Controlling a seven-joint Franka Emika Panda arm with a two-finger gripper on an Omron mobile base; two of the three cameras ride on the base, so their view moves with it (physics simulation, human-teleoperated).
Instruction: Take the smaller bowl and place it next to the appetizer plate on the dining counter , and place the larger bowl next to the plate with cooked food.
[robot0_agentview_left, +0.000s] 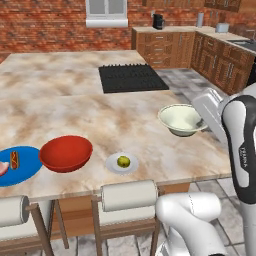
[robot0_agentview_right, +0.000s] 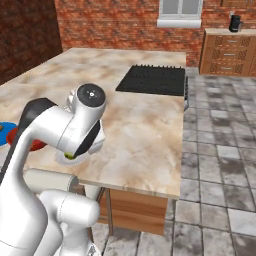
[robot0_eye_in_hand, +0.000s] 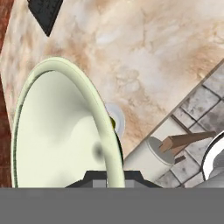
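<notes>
While end effector clamped: smaller bowl aloft.

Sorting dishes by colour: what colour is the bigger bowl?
Glossy red bowl, plain, clearest in the left base view.

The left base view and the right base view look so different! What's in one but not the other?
Left base view alone: the pale smaller bowl, lifted above the dining counter; the whole larger bowl; the blue plate's food.

Right base view alone: the arm's round joint up close.

Both: the counter, black cooktop, window, and the appetizer plate, half hidden by the arm on the right.
</notes>
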